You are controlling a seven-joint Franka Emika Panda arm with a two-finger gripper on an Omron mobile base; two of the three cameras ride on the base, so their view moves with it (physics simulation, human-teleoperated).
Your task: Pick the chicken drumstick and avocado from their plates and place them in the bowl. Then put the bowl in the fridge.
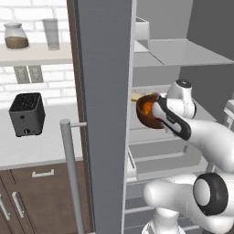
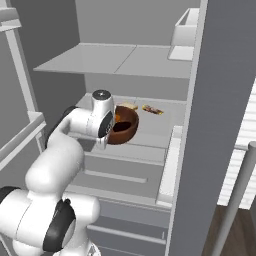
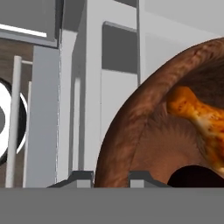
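The gripper (image 3: pixel 111 177) clamps the rim of the reddish-brown bowl (image 2: pixel 124 126), one fingertip (image 3: pixel 81 176) outside, the other inside. The bowl hangs tilted over a middle shelf (image 2: pixel 150 131) inside the open fridge (image 1: pixel 103 91). Inside lies the chicken drumstick (image 3: pixel 199 120), its long axis slanting along the wall, beside the dark avocado (image 3: pixel 197 176).

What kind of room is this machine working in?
A kitchen, rendered rather than real: an open fridge with pale shelves, a toaster on the counter, and jars on a wall shelf.
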